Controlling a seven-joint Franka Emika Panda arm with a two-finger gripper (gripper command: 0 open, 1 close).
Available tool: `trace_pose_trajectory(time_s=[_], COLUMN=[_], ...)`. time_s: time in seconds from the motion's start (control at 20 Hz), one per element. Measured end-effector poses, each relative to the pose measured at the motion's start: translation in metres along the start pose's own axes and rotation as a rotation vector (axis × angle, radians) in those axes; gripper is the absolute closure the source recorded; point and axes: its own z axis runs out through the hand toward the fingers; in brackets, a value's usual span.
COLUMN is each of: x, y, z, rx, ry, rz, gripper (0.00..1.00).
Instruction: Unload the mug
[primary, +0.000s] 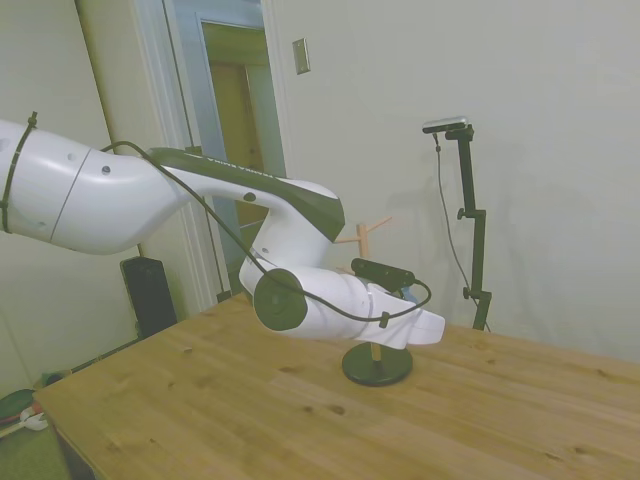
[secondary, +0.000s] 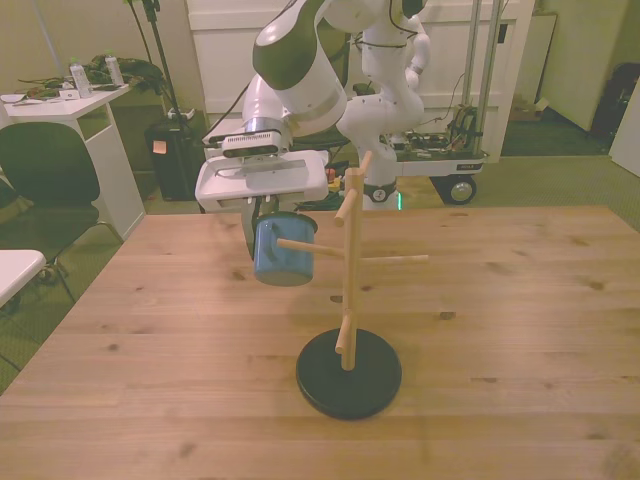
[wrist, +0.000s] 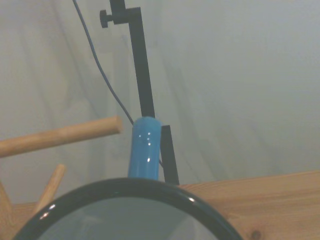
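Now we count one mug (secondary: 284, 250), one gripper (secondary: 262, 222), one peg stand (secondary: 348, 290).
We see the light-blue mug held off the wooden table (secondary: 520, 320), hanging from the gripper, just left of the stand's post in the front view; jaws clamp it. Behind stand a white desk (secondary: 70, 105) and a doorway (primary: 235, 110). No writing reads clearly.

White arm (primary: 110, 195), dark-green trim, black cable (primary: 225, 225)

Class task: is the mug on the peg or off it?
Cannot tell: the mug hangs at a peg's tip on the wooden stand, under the gripper.
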Motion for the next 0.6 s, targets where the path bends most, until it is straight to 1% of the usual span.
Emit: trace_pose_trajectory(time_s=[0.3,0.45,0.6], x=[-0.016,-0.033,-0.054], y=[0.008,0.008,0.001], z=[-0.036,-0.049,-0.057], rx=[0.025,0.044,0.064], ry=[-0.053,-0.096,-0.153], rz=[-0.024,-0.053,-0.108], gripper=[1.0,1.0,1.0])
